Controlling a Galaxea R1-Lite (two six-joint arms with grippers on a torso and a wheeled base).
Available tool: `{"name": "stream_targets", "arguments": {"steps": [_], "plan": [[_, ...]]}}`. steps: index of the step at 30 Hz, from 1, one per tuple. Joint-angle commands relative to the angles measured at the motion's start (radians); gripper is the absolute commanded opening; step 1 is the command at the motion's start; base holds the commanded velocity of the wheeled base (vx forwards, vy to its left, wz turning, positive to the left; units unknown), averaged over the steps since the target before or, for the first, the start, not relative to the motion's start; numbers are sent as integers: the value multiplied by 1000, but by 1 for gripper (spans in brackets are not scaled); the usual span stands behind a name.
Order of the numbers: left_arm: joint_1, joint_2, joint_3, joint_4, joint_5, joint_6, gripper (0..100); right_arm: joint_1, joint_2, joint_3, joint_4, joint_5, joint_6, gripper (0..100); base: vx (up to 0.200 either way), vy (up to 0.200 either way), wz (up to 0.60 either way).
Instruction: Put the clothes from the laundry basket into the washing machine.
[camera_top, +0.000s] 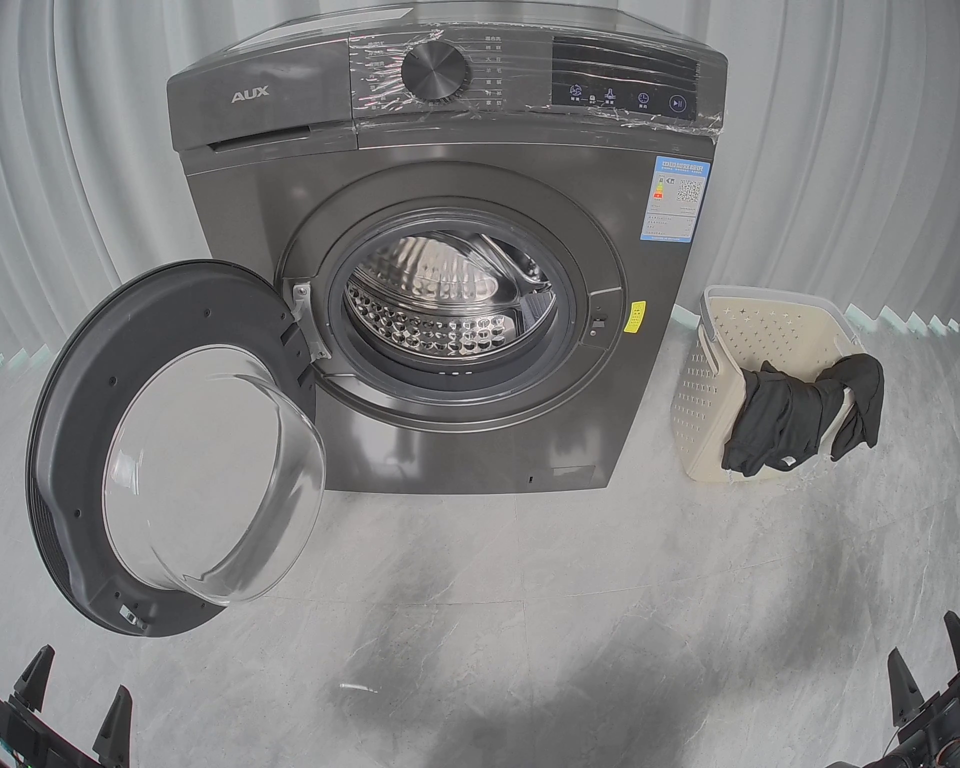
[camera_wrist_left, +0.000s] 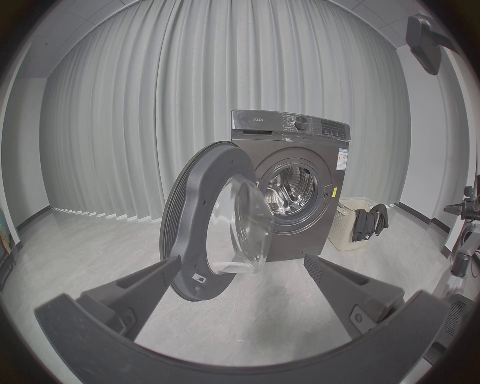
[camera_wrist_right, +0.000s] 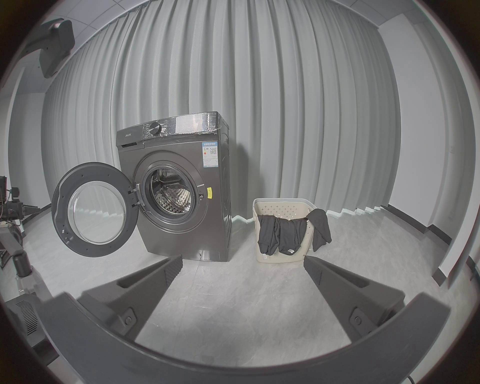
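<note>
A grey front-loading washing machine (camera_top: 450, 250) stands ahead with its round door (camera_top: 170, 450) swung wide to the left and its steel drum (camera_top: 450, 295) bare inside. To its right sits a cream laundry basket (camera_top: 770, 330) with dark clothes (camera_top: 795, 415) draped over its front rim. My left gripper (camera_top: 75, 700) is low at the near left, open, holding nothing. My right gripper (camera_top: 925, 665) is low at the near right, open, well short of the basket. In the right wrist view the basket (camera_wrist_right: 282, 207) and clothes (camera_wrist_right: 290, 232) lie straight ahead between the fingers (camera_wrist_right: 350, 290).
Pale marble-look floor (camera_top: 520, 600) stretches between me and the machine. The open door (camera_wrist_left: 210, 225) juts out toward my left arm. White curtains (camera_top: 850, 180) hang behind everything. A stand with equipment (camera_wrist_left: 465, 235) sits off to the side.
</note>
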Motion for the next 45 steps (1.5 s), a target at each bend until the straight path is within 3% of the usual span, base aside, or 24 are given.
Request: {"name": "stream_targets", "arguments": {"steps": [1, 16, 45], "plan": [[1, -18, 16, 0, 0, -2, 100, 0, -12, 18, 0, 0, 0, 100, 0, -200, 0], [1, -18, 15, 0, 0, -2, 100, 0, -12, 18, 0, 0, 0, 100, 0, -40, 0], [1, -18, 15, 0, 0, -2, 100, 0, -12, 18, 0, 0, 0, 100, 0, -200, 0]]}}
